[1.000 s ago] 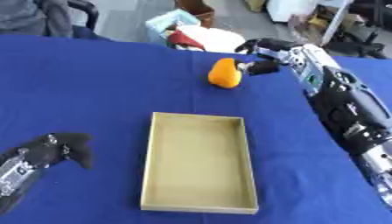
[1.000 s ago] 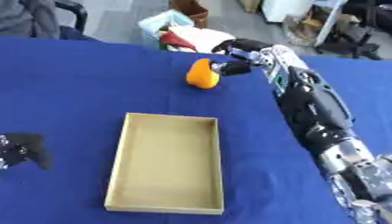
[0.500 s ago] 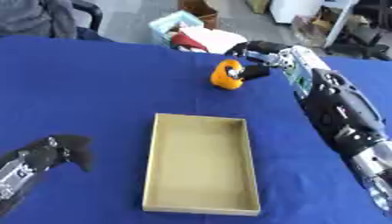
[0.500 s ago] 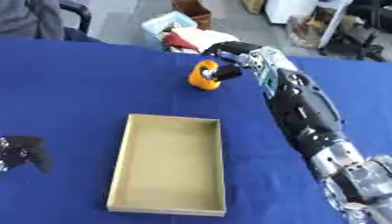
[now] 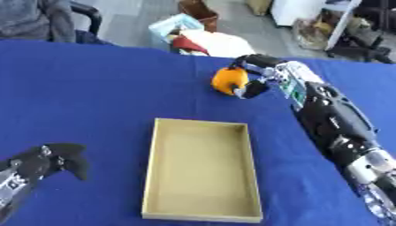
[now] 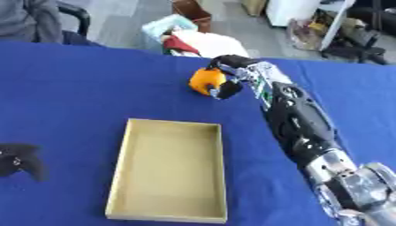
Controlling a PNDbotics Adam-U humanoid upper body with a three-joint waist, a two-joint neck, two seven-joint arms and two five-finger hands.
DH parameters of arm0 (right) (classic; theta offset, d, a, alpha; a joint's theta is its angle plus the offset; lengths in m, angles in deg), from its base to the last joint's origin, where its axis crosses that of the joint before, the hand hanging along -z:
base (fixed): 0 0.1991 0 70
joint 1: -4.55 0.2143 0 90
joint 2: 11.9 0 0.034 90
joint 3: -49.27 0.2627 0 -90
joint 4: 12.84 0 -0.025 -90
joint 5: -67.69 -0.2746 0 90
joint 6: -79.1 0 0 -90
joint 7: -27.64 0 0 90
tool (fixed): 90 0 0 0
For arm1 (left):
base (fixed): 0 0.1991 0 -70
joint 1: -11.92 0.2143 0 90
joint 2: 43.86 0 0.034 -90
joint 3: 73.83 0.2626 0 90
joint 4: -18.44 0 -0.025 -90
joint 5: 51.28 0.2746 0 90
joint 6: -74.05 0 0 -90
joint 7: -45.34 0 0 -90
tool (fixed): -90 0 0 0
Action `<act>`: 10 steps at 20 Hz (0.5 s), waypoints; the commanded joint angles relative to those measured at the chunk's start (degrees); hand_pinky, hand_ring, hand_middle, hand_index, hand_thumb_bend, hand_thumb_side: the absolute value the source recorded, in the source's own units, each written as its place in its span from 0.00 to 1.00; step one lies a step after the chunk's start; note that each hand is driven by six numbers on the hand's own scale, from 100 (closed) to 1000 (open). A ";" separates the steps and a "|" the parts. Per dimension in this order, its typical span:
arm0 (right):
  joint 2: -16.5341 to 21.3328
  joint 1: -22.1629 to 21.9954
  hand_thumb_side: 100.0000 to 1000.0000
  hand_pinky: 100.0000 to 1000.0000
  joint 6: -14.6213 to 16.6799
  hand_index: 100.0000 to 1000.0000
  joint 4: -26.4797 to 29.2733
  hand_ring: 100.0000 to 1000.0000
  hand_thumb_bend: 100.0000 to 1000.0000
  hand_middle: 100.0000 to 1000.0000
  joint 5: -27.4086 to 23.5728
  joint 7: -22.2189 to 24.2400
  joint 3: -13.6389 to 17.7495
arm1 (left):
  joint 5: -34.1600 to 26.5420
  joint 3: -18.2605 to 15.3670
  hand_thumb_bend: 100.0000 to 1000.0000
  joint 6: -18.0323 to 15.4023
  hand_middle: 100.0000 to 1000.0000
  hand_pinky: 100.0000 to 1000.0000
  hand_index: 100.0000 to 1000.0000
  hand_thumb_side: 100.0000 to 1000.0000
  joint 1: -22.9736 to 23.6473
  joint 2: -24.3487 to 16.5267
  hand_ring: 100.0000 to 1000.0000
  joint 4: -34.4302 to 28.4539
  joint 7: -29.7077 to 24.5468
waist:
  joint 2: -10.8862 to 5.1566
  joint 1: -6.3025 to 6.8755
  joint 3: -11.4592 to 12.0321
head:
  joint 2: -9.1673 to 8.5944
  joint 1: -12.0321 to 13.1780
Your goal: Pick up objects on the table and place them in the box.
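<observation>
An orange rounded object (image 5: 227, 80) lies just beyond the far end of the box, and my right hand (image 5: 252, 77) is round it, fingers over its top and thumb under its right side. It still rests on the blue cloth. The shallow tan cardboard box (image 5: 153, 170) lies open and empty in the middle of the table. My left hand (image 5: 48, 162) rests at the lower left, its fingers loosely curled around nothing.
The blue cloth (image 5: 93, 88) covers the whole table. Beyond its far edge stand a light blue bin with red and white cloth (image 5: 192, 36), a chair (image 5: 86, 15) and room clutter. My right forearm (image 5: 334, 123) runs along the table's right side.
My right hand has come down round the orange object and closed slightly. The view has shifted a little. My left hand stays put.
</observation>
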 commanded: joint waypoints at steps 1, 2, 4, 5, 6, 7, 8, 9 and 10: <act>0.94 0.83 0.17 0.73 0.13 0.43 1.39 0.75 0.00 0.74 0.88 -4.06 0.39 | 0.18 0.11 0.03 -0.01 0.57 0.69 0.83 1.00 -0.74 -0.33 0.56 -0.96 -0.16 | -0.90 0.36 -0.01 | -0.60 -0.21; 0.97 0.82 0.15 0.73 0.29 0.36 1.67 0.73 0.00 0.71 0.79 -5.77 0.42 | 0.19 0.09 0.03 0.01 0.57 0.69 0.83 1.00 -0.73 -0.33 0.56 -0.93 -0.15 | -0.95 0.33 -0.05 | -0.55 -0.19; 1.01 0.79 0.12 0.71 0.80 0.24 2.05 0.70 0.00 0.65 0.29 -8.71 0.36 | 0.19 0.06 0.03 0.05 0.57 0.69 0.83 1.00 -0.69 -0.34 0.56 -0.86 -0.12 | -1.05 0.33 -0.21 | -0.46 -0.08; 1.07 0.79 0.11 0.71 1.20 0.22 2.27 0.70 0.00 0.64 -0.11 -9.83 0.23 | 0.19 0.05 0.03 0.05 0.57 0.69 0.83 1.00 -0.66 -0.36 0.56 -0.84 -0.11 | -1.12 0.34 -0.32 | -0.43 -0.02; 1.17 0.83 0.10 0.70 1.67 0.18 2.61 0.67 0.00 0.61 -0.54 -10.74 0.05 | 0.16 0.02 0.03 0.03 0.57 0.69 0.83 1.00 -0.64 -0.39 0.56 -0.83 -0.09 | -1.20 0.37 -0.47 | -0.37 0.03; 1.27 0.86 0.10 0.70 2.17 0.16 3.04 0.66 0.00 0.59 -1.00 -11.47 -0.16 | 0.10 -0.02 0.03 0.02 0.57 0.69 0.83 1.00 -0.63 -0.43 0.56 -0.84 -0.05 | -1.28 0.39 -0.62 | -0.30 0.07; 1.37 0.90 0.09 0.69 2.65 0.13 3.52 0.63 0.00 0.56 -1.50 -12.03 -0.36 | 0.04 -0.08 0.03 0.02 0.57 0.69 0.83 1.00 -0.60 -0.46 0.56 -0.83 0.00 | -1.36 0.41 -0.76 | -0.26 0.09; 1.50 0.93 0.08 0.69 3.29 0.13 4.22 0.62 0.00 0.55 -2.20 -12.50 -0.64 | -0.01 -0.16 0.03 0.04 0.57 0.69 0.83 1.00 -0.55 -0.48 0.56 -0.82 0.07 | -1.45 0.44 -0.93 | -0.22 0.14; 1.70 0.97 0.08 0.69 3.94 0.12 5.03 0.61 0.00 0.54 -2.90 -12.80 -1.00 | -0.06 -0.22 0.03 0.04 0.57 0.69 0.83 1.00 -0.49 -0.52 0.56 -0.82 0.13 | -1.55 0.47 -1.09 | -0.19 0.15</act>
